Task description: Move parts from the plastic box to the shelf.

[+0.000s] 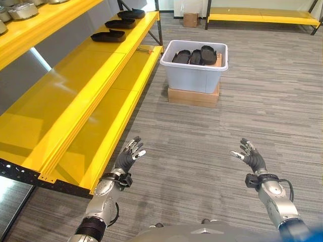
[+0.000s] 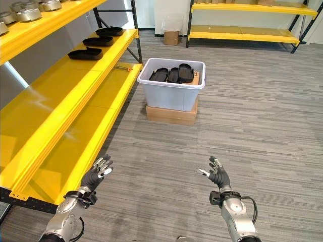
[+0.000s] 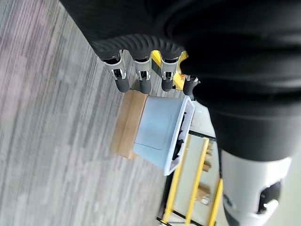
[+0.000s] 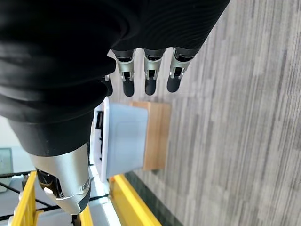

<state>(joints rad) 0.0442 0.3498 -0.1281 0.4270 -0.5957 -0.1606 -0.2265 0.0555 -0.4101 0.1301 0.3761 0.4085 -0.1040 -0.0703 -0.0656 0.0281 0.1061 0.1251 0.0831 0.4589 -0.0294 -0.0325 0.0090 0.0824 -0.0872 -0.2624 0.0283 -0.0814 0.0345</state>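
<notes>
Well above the grey carpet, the left robot hand [image 1: 130, 154] and the right robot hand [image 1: 251, 156] hang well apart, both with fingers relaxed and spread, holding nothing. Ahead of them, well out of reach, the plastic box [image 1: 194, 75] stands on a flat cardboard base [image 1: 193, 96], just beside the end of the yellow shelf [image 1: 91, 75]. Inside the box several black parts [image 1: 196, 55] stand on edge, leaning together. More black parts [image 1: 108, 36] already lie in a row on the shelf's middle level, toward its far end.

The step in hand looks like the approach to the box. To do it well, the robot should probably close in squarely, then bring one hand down over the outermost part and curl the fingers around its upper rim, lifting straight up so the neighbours do not tip.
</notes>
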